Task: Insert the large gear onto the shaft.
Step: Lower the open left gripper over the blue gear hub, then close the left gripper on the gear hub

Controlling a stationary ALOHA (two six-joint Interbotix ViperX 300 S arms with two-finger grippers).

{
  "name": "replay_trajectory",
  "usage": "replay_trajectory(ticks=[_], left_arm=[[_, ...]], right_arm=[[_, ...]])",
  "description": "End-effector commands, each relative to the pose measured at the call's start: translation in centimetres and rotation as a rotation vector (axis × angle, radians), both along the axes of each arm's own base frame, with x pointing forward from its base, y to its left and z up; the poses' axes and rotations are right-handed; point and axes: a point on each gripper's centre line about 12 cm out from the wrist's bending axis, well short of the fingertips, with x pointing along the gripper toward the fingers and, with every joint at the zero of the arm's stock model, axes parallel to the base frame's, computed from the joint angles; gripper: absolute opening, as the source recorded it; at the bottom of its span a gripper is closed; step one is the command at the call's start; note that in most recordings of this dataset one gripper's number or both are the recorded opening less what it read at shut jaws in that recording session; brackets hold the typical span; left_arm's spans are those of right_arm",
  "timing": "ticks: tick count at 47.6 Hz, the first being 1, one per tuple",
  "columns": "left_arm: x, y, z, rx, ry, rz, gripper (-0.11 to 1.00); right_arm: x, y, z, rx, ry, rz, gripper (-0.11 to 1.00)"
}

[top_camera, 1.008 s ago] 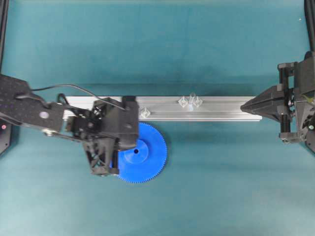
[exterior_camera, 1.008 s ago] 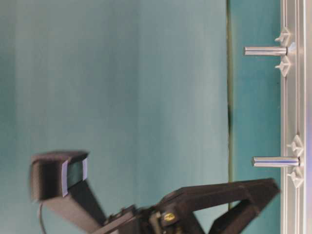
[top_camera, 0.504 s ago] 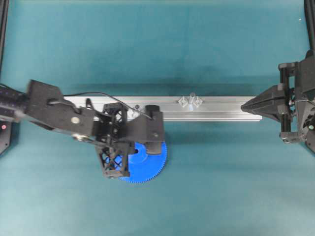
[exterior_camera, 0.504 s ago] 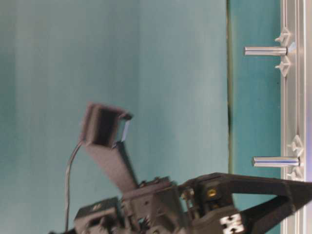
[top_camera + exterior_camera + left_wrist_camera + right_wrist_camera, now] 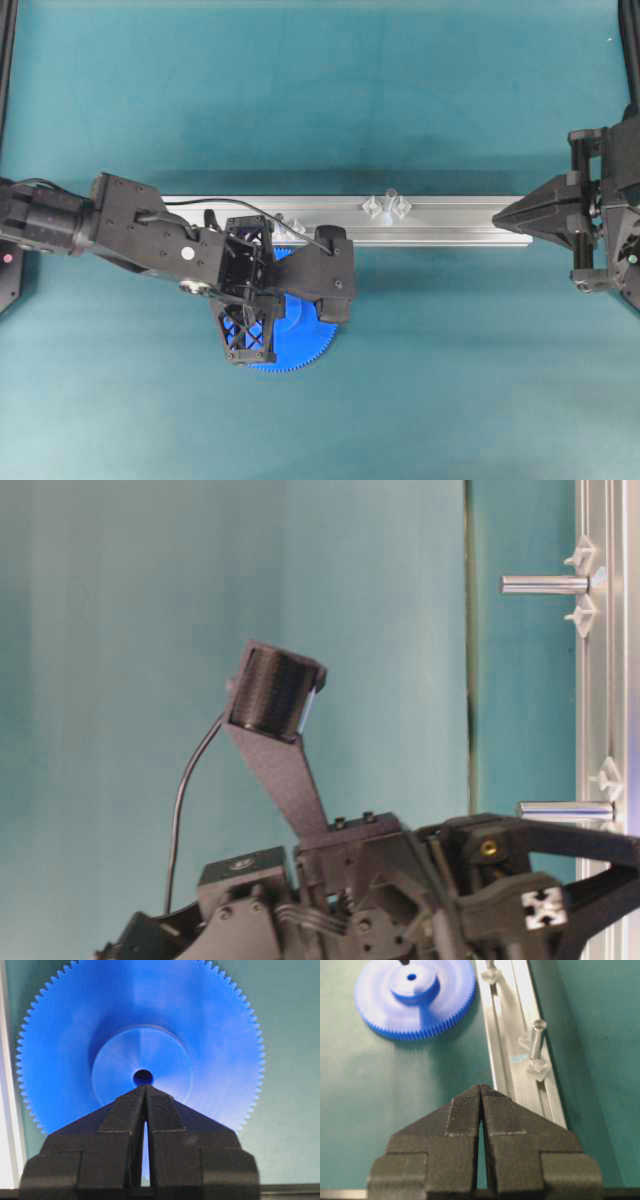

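The large gear point(image 5: 305, 345) lies flat on the teal table just in front of the aluminium rail point(image 5: 450, 222), mostly covered by my left arm. In the left wrist view the gear point(image 5: 142, 1025) fills the frame. My left gripper point(image 5: 145, 1089) is shut and empty, its tips over the hub beside the centre hole; from overhead the left gripper point(image 5: 252, 328) points down onto the gear. The shaft point(image 5: 390, 198) stands on the rail between two clear mounts, right of the gear, and also shows in the right wrist view point(image 5: 536, 1037). My right gripper point(image 5: 497, 215) is shut and empty at the rail's right end.
A second clear mount point(image 5: 296, 227) with a short stub sits on the rail beside my left wrist. In the table-level view the rail point(image 5: 600, 680) runs down the right edge with two pegs sticking out. Black frame posts stand at the table's corners.
My left arm has swung right and turned over the gear, now covering most of it with its shut tips at the hub. The gear and my right gripper have not moved.
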Motion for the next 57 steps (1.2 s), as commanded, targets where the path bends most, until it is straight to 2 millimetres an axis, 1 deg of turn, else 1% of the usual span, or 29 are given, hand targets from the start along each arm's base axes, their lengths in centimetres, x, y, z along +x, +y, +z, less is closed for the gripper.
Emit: replay_trajectory(ticks=[1, 10, 29, 57], left_arm=[[0.5, -0.24, 1.0, 0.001, -0.039, -0.015, 0.01], [0.5, -0.29, 0.45, 0.006, -0.027, -0.024, 0.01], [0.77, -0.25, 1.03, 0.006, -0.044, -0.025, 0.01], [0.76, -0.25, 1.1, 0.006, -0.045, -0.026, 0.01]], right_arm=[[0.07, -0.04, 0.32, 0.014, -0.019, -0.01, 0.05], [-0.26, -0.05, 0.34, 0.016, -0.031, -0.013, 0.05], [-0.44, -0.04, 0.53, 0.015, -0.044, -0.013, 0.05], [-0.43, -0.01, 0.53, 0.015, -0.044, -0.011, 0.05]])
